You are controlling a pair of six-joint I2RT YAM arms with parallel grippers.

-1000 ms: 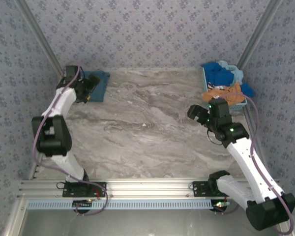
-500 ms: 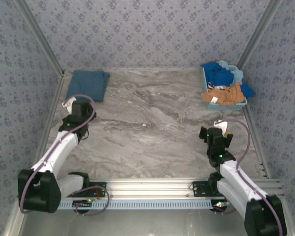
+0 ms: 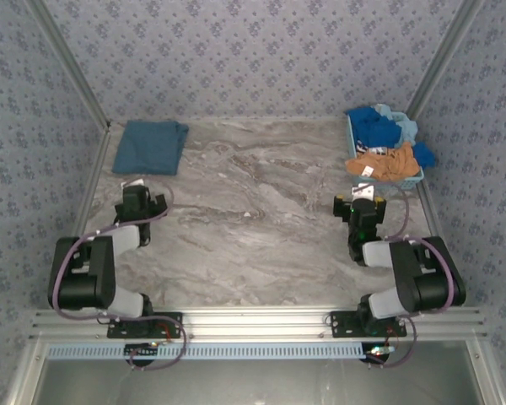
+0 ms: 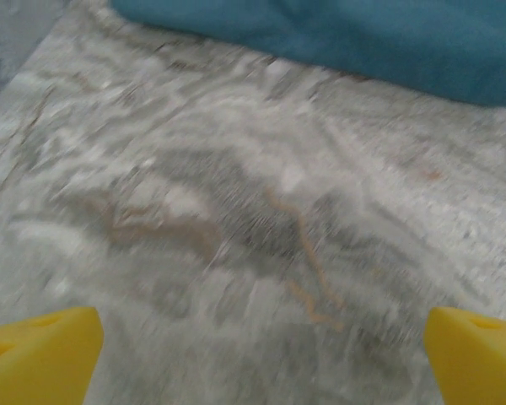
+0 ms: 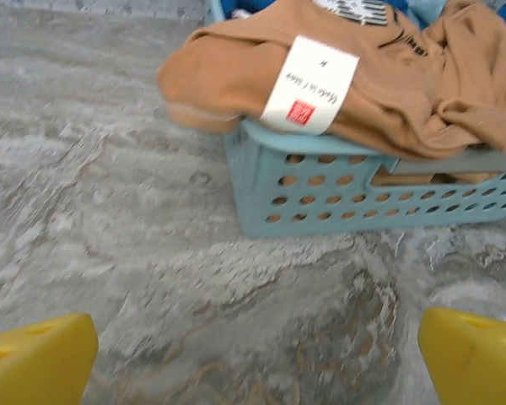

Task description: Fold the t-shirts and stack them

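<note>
Folded shirt (image 3: 150, 146): slate-blue, lying flat on the table (image 3: 253, 219), right across from the basket (image 3: 352, 139) along the same far edge and well apart from it.
Why there: I judge it to be the base of the stack, kept on the side away from the basket so that finished work does not mix with the unfolded heap.
Orange-brown shirt (image 3: 386, 162): crumpled on top of the basket, hanging over its near rim, with a white paper tag (image 5: 309, 84) turned outward.
Why there: it looks simply dropped in and unsorted. Being uppermost and nearest, it is probably the easiest to take next.
Bright blue shirt (image 3: 375, 125): bunched in the far part of the basket.
Light blue shirt (image 3: 407, 128): at the far right corner of the basket, partly under the others.
Right gripper (image 3: 360, 198): just in front of the basket and facing it, low over the table, with its yellow fingers (image 5: 472, 354) spread wide and nothing between them.
Left gripper (image 3: 137, 196): far from the basket on the opposite side, near the folded shirt's front edge, spread wide and empty.
Why open: neither grips cloth, so I read this as a pause between one shirt and the next.
Count, shirts: one folded; three colours are visible in the basket, and I cannot tell if more lie beneath.
Count, others: one basket, two grippers.
</note>
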